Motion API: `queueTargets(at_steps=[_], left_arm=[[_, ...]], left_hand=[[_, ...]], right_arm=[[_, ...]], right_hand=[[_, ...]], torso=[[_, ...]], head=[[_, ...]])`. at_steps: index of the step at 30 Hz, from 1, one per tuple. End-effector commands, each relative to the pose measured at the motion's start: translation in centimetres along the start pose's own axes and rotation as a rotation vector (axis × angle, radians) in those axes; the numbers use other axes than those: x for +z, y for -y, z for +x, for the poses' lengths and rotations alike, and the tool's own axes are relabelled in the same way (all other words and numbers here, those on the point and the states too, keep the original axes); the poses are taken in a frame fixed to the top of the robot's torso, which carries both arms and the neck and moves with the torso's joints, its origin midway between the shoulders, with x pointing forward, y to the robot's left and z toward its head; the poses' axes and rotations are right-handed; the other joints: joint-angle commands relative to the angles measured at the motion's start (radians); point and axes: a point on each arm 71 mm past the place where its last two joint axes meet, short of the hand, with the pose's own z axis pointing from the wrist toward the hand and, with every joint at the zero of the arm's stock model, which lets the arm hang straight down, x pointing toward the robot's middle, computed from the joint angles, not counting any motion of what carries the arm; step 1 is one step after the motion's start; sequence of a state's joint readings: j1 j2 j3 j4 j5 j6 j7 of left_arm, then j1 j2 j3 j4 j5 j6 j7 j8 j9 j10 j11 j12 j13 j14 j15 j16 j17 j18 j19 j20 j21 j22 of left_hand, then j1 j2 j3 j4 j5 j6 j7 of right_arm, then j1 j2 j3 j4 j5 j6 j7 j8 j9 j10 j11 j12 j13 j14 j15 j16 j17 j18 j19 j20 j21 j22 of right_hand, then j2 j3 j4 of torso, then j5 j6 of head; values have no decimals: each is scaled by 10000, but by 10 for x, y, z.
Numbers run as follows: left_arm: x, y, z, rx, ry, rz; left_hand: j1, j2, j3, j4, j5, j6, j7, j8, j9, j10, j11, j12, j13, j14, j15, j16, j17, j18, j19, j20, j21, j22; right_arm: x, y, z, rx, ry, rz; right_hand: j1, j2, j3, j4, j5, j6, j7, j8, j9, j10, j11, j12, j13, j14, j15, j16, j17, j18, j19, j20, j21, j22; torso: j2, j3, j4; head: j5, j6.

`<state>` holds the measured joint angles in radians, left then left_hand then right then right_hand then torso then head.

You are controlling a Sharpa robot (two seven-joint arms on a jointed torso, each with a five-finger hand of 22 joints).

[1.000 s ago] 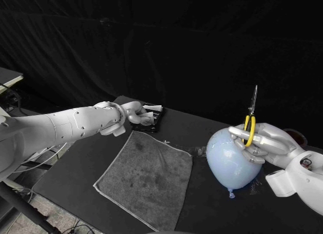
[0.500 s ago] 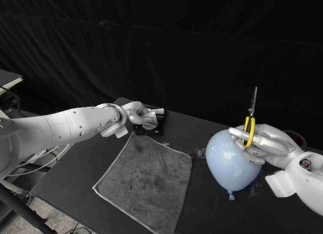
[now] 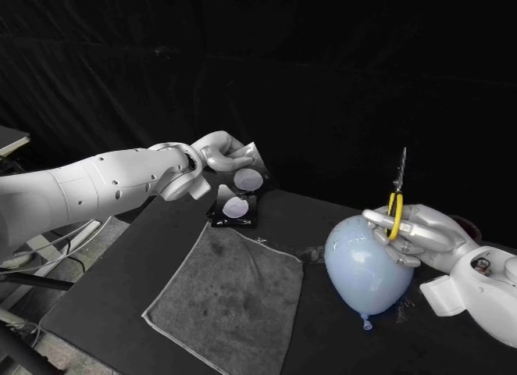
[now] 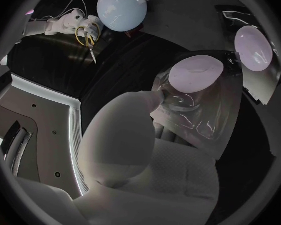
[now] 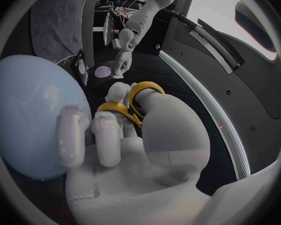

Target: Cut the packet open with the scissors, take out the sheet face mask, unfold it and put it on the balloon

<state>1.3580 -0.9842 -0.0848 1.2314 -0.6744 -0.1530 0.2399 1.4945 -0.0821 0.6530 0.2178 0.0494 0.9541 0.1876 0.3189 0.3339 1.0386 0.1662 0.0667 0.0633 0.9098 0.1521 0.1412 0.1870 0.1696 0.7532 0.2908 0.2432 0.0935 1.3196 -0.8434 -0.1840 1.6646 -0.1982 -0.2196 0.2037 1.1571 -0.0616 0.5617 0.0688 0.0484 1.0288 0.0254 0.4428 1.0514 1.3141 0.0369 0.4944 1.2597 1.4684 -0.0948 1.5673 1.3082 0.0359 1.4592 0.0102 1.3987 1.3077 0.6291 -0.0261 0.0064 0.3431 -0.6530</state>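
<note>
Packet (image 3: 238,197) lifted (left hand (image 3: 219,158) gripping).

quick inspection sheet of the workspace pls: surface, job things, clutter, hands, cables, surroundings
surface: black table, with a grey towel spread flat on it
job's things: packet held up and not yet cut; scissors upright with blades pointing up; pale blue balloon beside the right hand, knot down
clutter: crumpled clear plastic on the table by the balloon
hands: left hand holds the packet by its top; right hand holds the scissors by the yellow handles
cables: thin cables hang under the left arm, off the table
surroundings: black curtain behind the table
</note>
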Motion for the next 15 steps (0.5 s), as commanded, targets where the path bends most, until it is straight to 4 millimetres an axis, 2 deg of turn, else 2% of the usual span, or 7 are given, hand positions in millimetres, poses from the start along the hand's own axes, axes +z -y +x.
queueTargets(at_steps=[1, 5, 8, 9, 12, 14, 15], left_arm=[[1, 11, -3, -880, 594, 444], [0, 21, 2, -2033, 854, 366], [-1, 26, 9, -3083, 989, 268], [-1, 27, 11, -3402, 1042, 233], [-2, 30, 18, -4491, 1254, 87], [-3, 31, 24, -5209, 1360, -4], [-4, 32, 26, -5484, 1386, -34]], left_hand=[[52, -72, 54, 1, -11, -34, 45, 85, 46, 62, 6, -31, -4, 80, -6, 56, 17, -33, 154, -24, 96, 41], [40, -30, 15, -19, -7, -86, 83, 154, 95, 136, -2, -43, -8, 359, -68, 205, 90, 159, 865, -185, 616, 267], [32, 4, -10, -28, -10, -116, 97, 171, 106, 143, -7, -45, -10, 538, -109, 283, 132, 157, 1109, -322, 810, 348], [28, 8, -15, -28, -10, -122, 99, 174, 108, 148, -10, -44, -10, 582, -119, 301, 141, 158, 1161, -352, 845, 360], [32, 41, -22, -52, -14, -167, 100, 178, 114, 201, -31, -35, -7, 816, -190, 390, 188, 171, 1585, -543, 1078, 438], [23, 57, -23, -54, -7, -186, 103, 183, 119, 231, -47, -38, -8, 956, -249, 437, 214, 167, 1880, -660, 1207, 469], [20, 78, -12, -56, -5, -219, 101, 177, 119, 251, -64, -40, -9, 1152, -312, 517, 253, 166, 2110, -749, 1289, 480]], right_arm=[[1, -1, -2, -88, 173, -251], [4, -1, -3, -72, 338, -328], [5, 0, -4, -24, 466, -375], [6, 0, -4, -4, 502, -383], [7, 0, -4, 52, 543, -377], [8, 1, -4, 76, 553, -368], [8, 1, -4, 81, 570, -367]], right_hand=[[182, 166, 230, -170, 7, 12, -49, -84, 4, 2567, -855, 10764, 3111, 1024, -71, 35, 2626, 46, 218, 17, -76, 2007], [143, 197, 453, -233, 6, -93, 91, -653, -359, 2567, -765, 10764, 3111, 1024, 4, 35, 2626, 55, 183, 59, -150, 1993], [133, 269, 647, -300, 3, -183, 242, -1233, -817, 2567, -615, 10764, 3111, 1024, 103, 35, 2626, 58, 170, 137, -186, 1991], [133, 266, 658, -315, 6, -178, 250, -1284, -862, 2567, -607, 10764, 3111, 1024, 115, 35, 2626, 59, 168, 147, -193, 1990], [163, 332, 807, -441, 4, -343, 427, -1838, -1301, 2567, -464, 10764, 3111, 1024, 228, 35, 2626, 35, 223, 238, -94, 2033], [158, 557, 920, -452, 8, -492, 594, -2231, -1611, 2567, -314, 10764, 3111, 1024, 344, 35, 2626, -62, 444, 325, 346, 2187], [157, 577, 924, -468, 5, -488, 614, -2282, -1657, 2567, -291, 10764, 3111, 1024, 365, 35, 2626, -63, 447, 343, 352, 2191]], torso=[[-16, 13, 0], [-47, 36, -12], [-52, 40, -14], [-47, 36, -17], [-53, 35, -24], [-59, 37, -20], [-58, 39, -15]], head=[[-91, 178], [-331, 393], [-442, 478], [-512, 542], [-732, 661], [-796, 686], [-896, 723]])
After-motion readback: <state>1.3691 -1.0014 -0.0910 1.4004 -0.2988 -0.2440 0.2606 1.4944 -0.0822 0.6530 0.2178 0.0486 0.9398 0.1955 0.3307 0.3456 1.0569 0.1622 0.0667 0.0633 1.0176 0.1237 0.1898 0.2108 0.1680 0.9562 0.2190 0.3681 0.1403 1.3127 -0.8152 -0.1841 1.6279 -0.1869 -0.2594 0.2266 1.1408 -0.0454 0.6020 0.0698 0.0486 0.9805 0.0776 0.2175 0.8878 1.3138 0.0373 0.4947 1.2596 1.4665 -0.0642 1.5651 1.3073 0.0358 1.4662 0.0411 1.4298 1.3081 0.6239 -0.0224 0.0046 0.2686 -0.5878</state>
